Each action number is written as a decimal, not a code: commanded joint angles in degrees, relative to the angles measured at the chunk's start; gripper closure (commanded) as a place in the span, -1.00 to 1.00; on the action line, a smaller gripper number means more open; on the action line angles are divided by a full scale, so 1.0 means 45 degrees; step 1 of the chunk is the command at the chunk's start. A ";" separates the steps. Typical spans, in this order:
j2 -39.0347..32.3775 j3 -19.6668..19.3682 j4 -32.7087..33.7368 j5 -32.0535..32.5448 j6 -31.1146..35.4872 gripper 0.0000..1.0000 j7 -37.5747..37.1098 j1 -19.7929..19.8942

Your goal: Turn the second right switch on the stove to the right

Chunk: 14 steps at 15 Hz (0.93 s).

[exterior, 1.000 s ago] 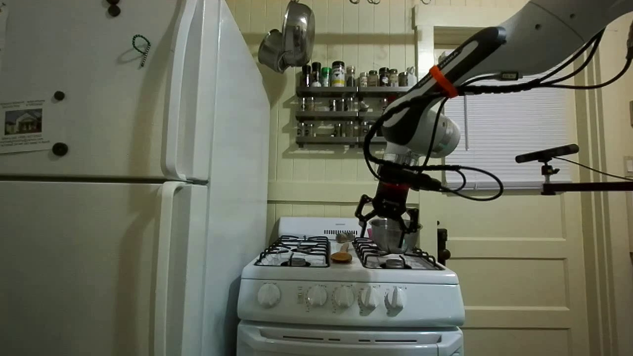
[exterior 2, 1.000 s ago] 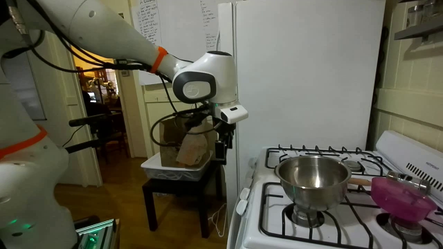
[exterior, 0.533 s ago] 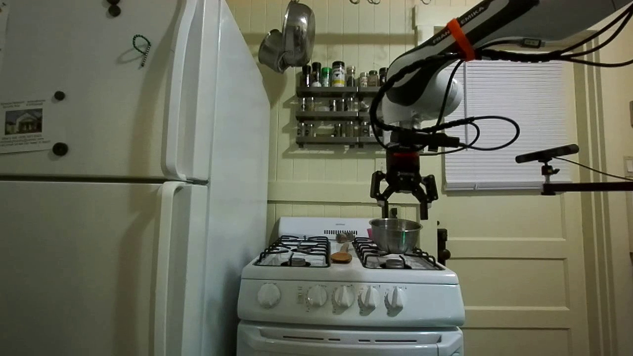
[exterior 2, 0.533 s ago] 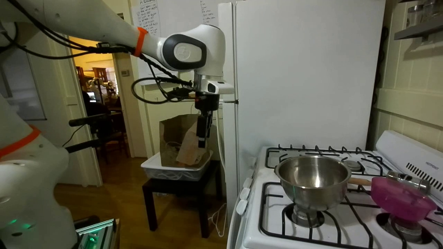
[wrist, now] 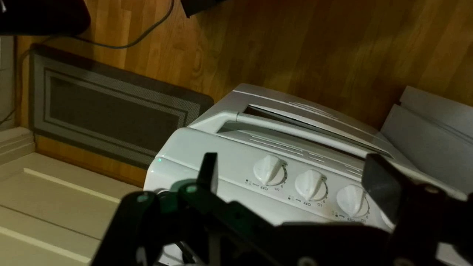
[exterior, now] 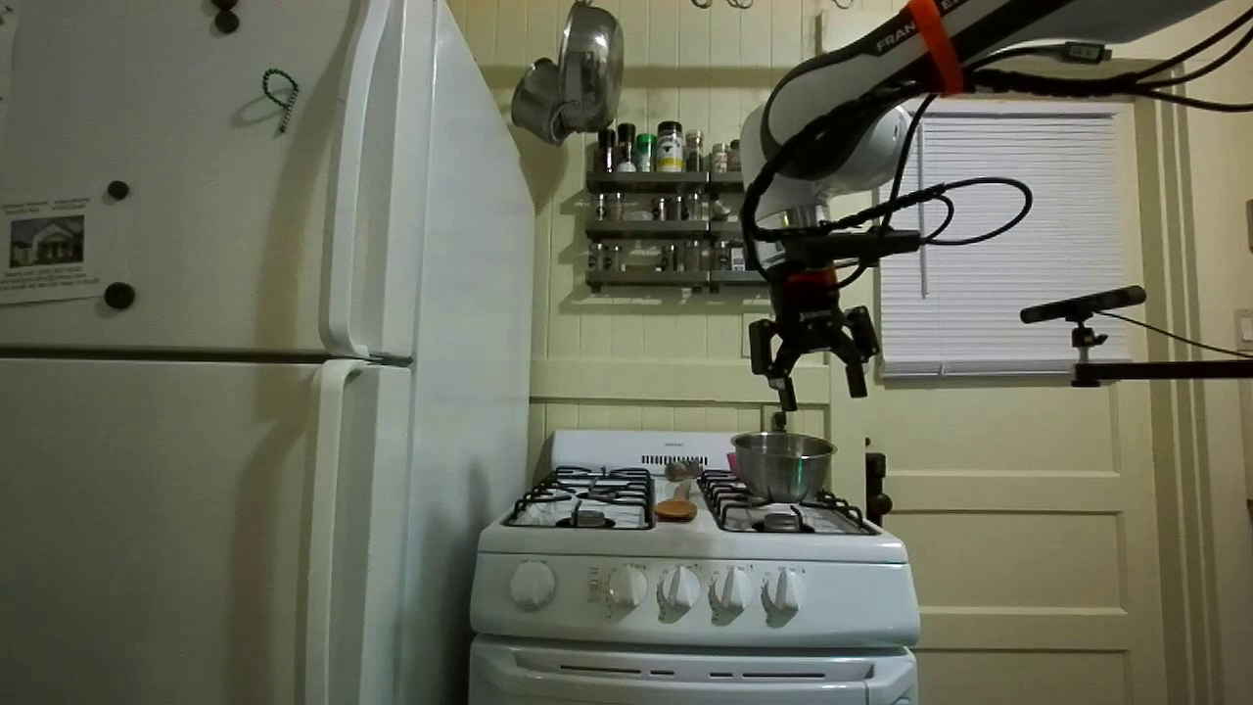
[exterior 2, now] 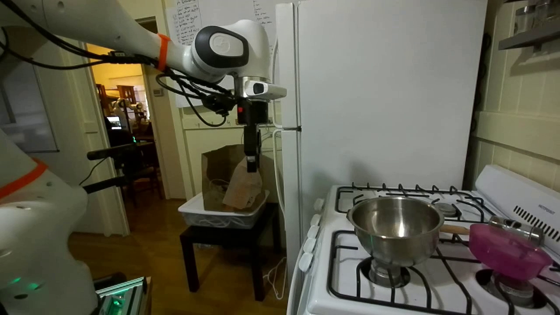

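Observation:
The stove (exterior: 685,548) is a white gas range with a row of round white knobs on its front panel. The second right switch (exterior: 730,589) is the knob beside the right end knob; it also shows in an exterior view (exterior 2: 309,245). In the wrist view this switch (wrist: 309,184) lies between the fingers in the picture, with its ridge toward the OFF mark. My gripper (exterior: 822,389) is open and empty, high above the knob panel and apart from it. It hangs in front of the stove in an exterior view (exterior 2: 252,165).
A steel bowl (exterior 2: 396,232) stands on the front burner, with a pink bowl (exterior 2: 507,251) behind it. A wooden spoon (exterior: 675,509) lies between the grates. The white refrigerator (exterior: 470,323) stands beside the stove. The oven handle (wrist: 295,131) juts out below the knobs.
The arm and gripper have risen and drawn back from the stove. The gripper has turned and tilted slightly, and stays open. The bowls have not moved.

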<state>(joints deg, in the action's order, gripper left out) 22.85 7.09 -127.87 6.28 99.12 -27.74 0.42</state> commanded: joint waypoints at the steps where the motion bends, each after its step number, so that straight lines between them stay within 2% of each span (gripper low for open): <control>1: 0.0356 0.0150 0.0072 -0.0309 -0.0427 -1.00 -0.0334 0.0009; 2: 0.0132 0.0136 0.0037 -0.0075 -0.0036 -1.00 -0.0065 0.0044; 14: 0.0234 0.0150 0.0049 -0.0107 -0.0057 -1.00 -0.0153 0.0056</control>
<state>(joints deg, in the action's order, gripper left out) 23.93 7.56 -127.79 5.89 99.01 -28.53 0.42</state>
